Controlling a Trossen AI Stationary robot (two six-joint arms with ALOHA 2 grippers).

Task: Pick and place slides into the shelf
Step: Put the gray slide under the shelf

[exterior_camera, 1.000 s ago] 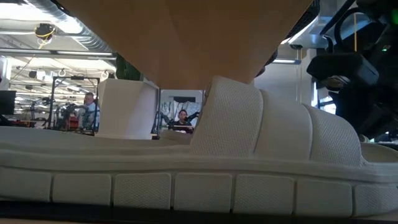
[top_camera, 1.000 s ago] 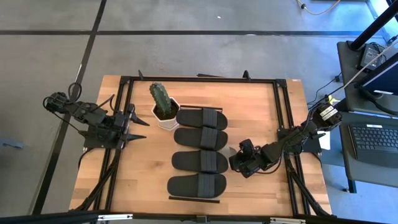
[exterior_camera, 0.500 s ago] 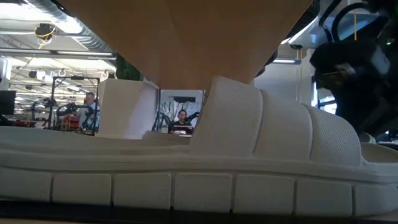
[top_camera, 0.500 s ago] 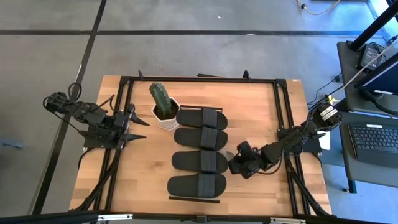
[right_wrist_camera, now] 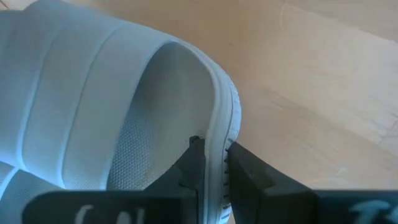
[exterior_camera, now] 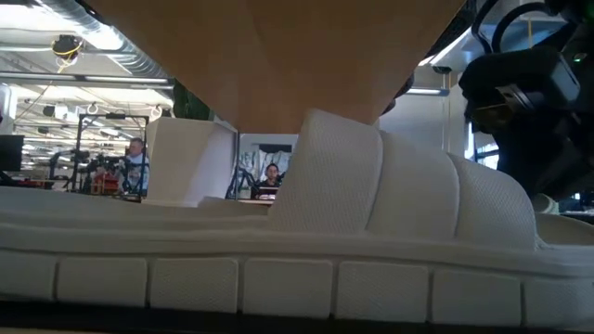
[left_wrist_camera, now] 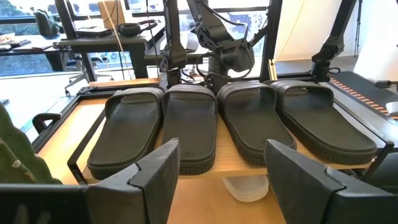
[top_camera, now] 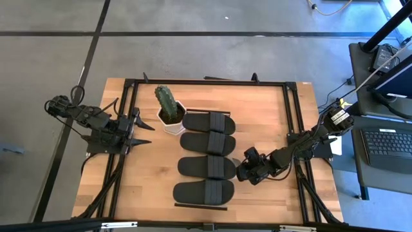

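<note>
Four black slides lie side by side in a row on the light-wood shelf at the middle of the worktop. At 3 o'clock from them, the right pincer is closed on the sole rim of a grey-beige slide, low by the shelf. Well off at 9 o'clock, the left pincer waits with fingers apart, holding nothing. A potted cactus stands at 11 o'clock of the row, just beside it.
</note>
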